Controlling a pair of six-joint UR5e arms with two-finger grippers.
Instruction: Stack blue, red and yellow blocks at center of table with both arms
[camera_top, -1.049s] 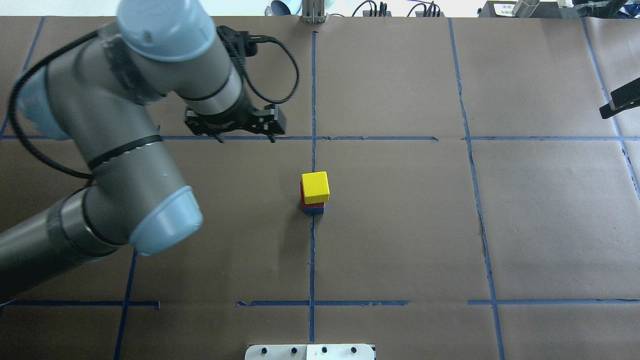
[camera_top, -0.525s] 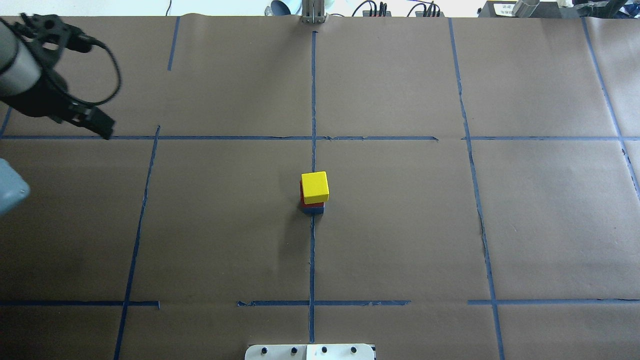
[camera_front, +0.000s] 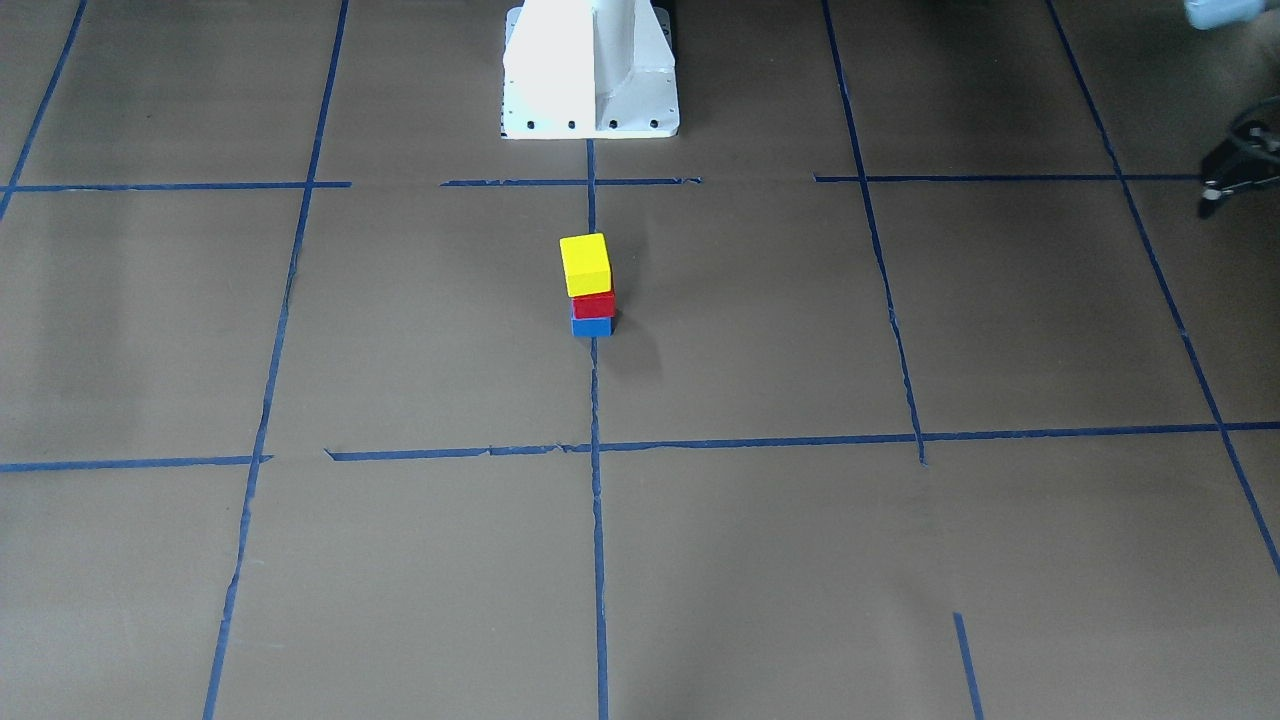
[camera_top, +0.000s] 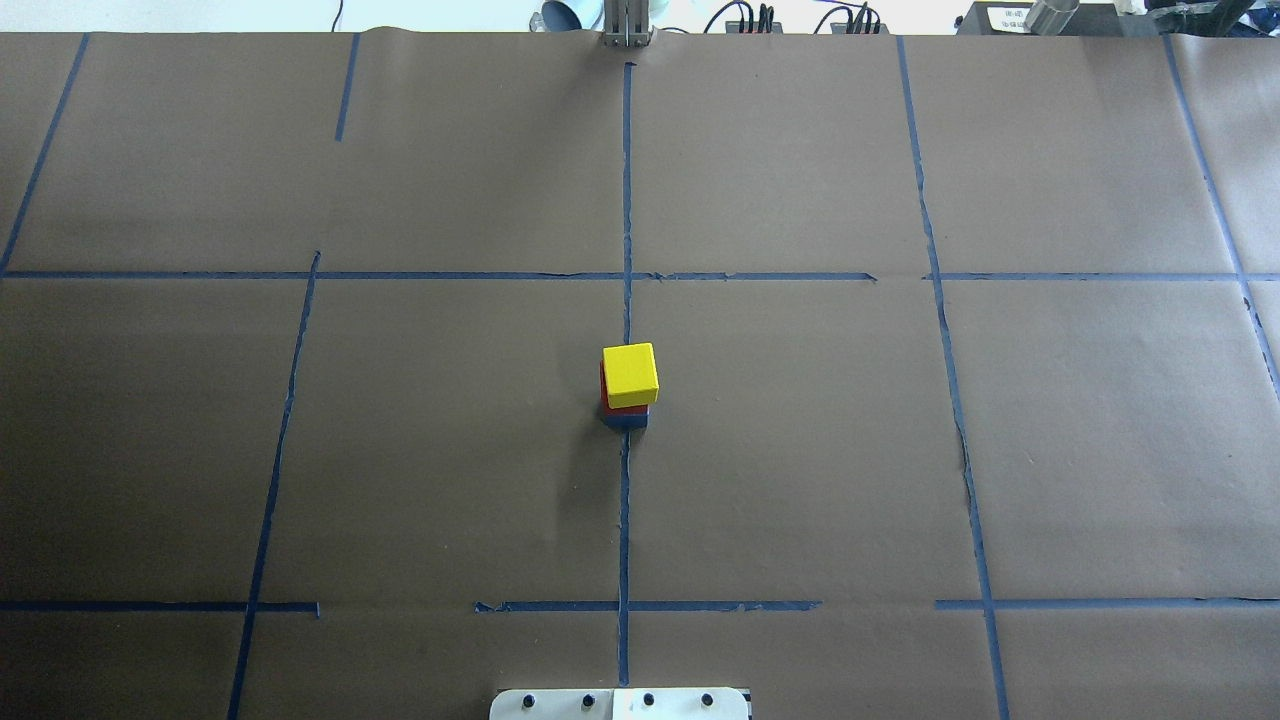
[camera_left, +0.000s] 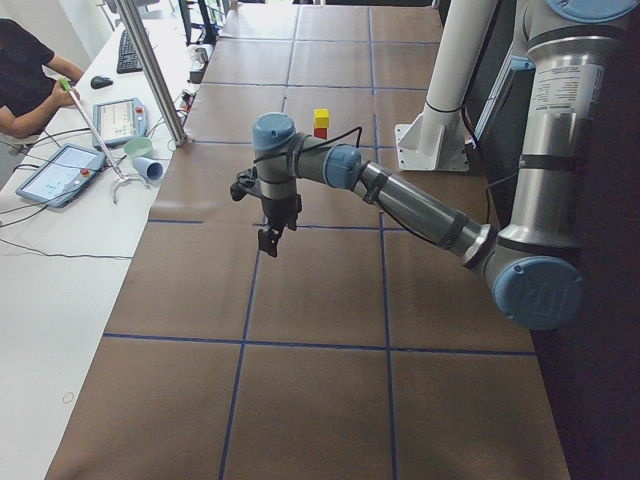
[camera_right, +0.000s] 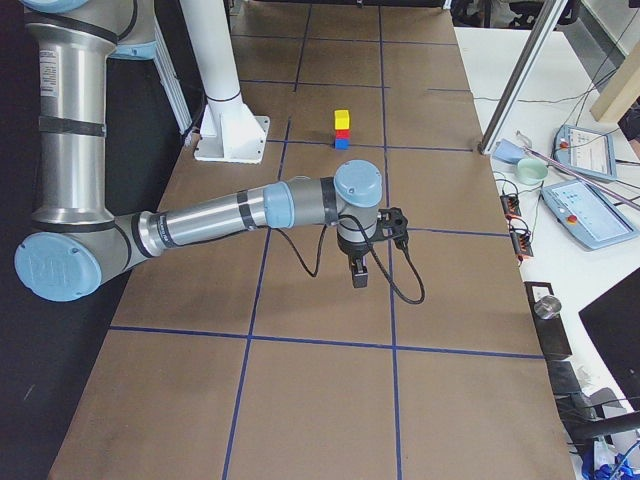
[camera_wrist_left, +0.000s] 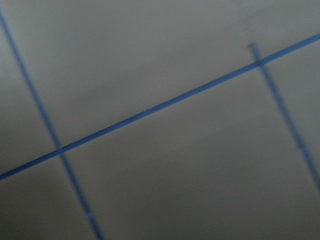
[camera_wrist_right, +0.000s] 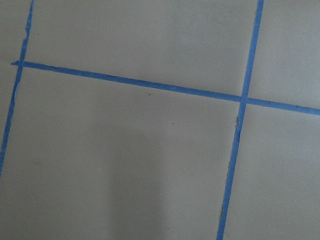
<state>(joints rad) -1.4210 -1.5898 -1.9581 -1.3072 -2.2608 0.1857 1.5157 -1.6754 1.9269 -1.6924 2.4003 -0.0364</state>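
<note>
A yellow block (camera_top: 631, 373) sits on a red block (camera_top: 603, 386), which sits on a blue block (camera_top: 626, 421), as one stack on the table's centre tape line. The stack also shows in the front view, yellow (camera_front: 584, 264) over red (camera_front: 594, 305) over blue (camera_front: 592, 326). My left gripper (camera_left: 268, 240) hangs above the table near its left end, far from the stack. My right gripper (camera_right: 359, 275) hangs near the right end. The left one is open; I cannot tell whether the right one is open or shut. Both wrist views show only brown paper and blue tape.
The robot's white pedestal (camera_front: 590, 70) stands at the near middle edge. Blue tape lines (camera_top: 626, 200) divide the brown paper into a grid. A side table with tablets (camera_left: 60, 172) and a cup (camera_left: 147, 168) runs along the far edge, with an operator there.
The left arm has swung left and out of the overhead view. The dark right gripper tip at the right edge is gone too. The stack has not moved.
</note>
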